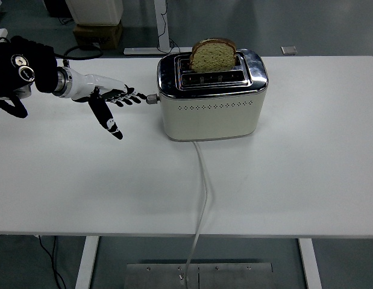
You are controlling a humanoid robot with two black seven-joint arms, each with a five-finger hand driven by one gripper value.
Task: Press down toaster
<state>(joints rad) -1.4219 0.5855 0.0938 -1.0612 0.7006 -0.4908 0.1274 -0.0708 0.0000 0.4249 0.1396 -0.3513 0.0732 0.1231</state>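
**Left hand closing on the lever, press not yet made**

You are looking at a cream toaster (210, 102) sitting on the far half of the white table (307, 180), roughly at its middle from side to side. Its long axis is running left to right across your view, parallel to the table's near edge. The end carrying the lever knob (152, 99) is pointing toward the left arm's side, and the white cord (202, 192) is trailing from its front toward you and dropping over the near edge.

You are seeing the left hand (111, 99) reaching in from the left with its fingers spread and relaxed, grasping nothing. The fingertips (141, 95) are lying just beside the knob, and you cannot tell whether they are touching it. The thumb is hanging downward toward the table.

The slice of bread (213, 55) is standing tall out of the slot, and the knob is sitting high on the toaster's end, so by that reckoning nothing is pressed yet. What is remaining for you is getting a finger onto the knob and pushing it down.

The right arm is showing nowhere in the view.
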